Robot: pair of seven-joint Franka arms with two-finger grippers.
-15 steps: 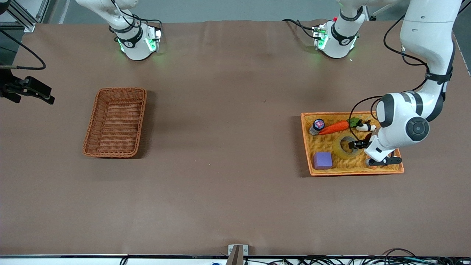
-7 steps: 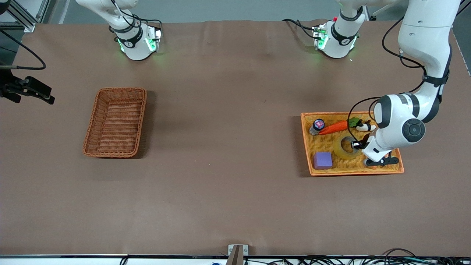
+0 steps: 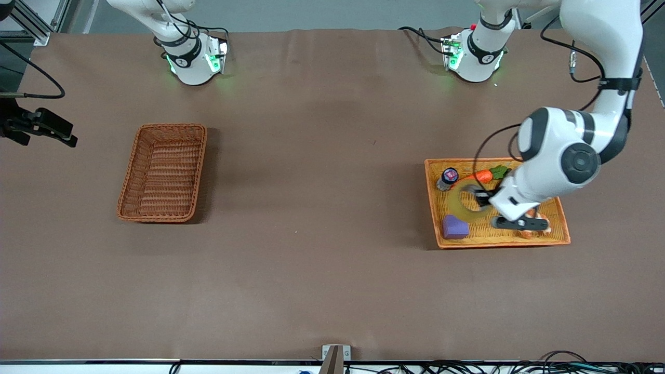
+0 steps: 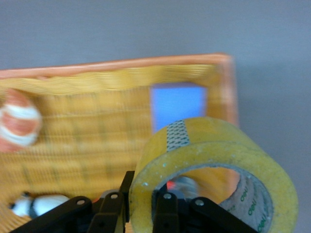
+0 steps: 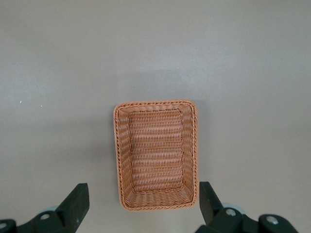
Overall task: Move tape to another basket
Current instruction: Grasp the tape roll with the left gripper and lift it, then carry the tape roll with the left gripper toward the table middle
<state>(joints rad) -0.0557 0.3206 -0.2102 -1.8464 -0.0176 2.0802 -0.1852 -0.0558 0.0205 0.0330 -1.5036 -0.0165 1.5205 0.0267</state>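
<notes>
My left gripper (image 3: 480, 198) is clamped tight on the tape (image 3: 464, 203), raised over the orange tray (image 3: 562, 222). My right gripper (image 5: 143, 206) waits, jaws wide, empty.

tape (image 3: 461, 203): translucent yellow, grey core with green print
basket (image 3: 163, 172): reddish-brown weave
tray (image 3: 557, 218): orange-yellow weave, orange rim
block (image 3: 455, 227): purple
carrot (image 3: 482, 175): orange, green leaves
toy (image 4: 18, 121): orange and white stripes
table (image 3: 322, 218): brown
arms (image 3: 563, 156): white, dark grey joints

Left end effector (image 3: 480, 198) grips tape (image 3: 464, 203) over tray (image 3: 556, 208).
</notes>
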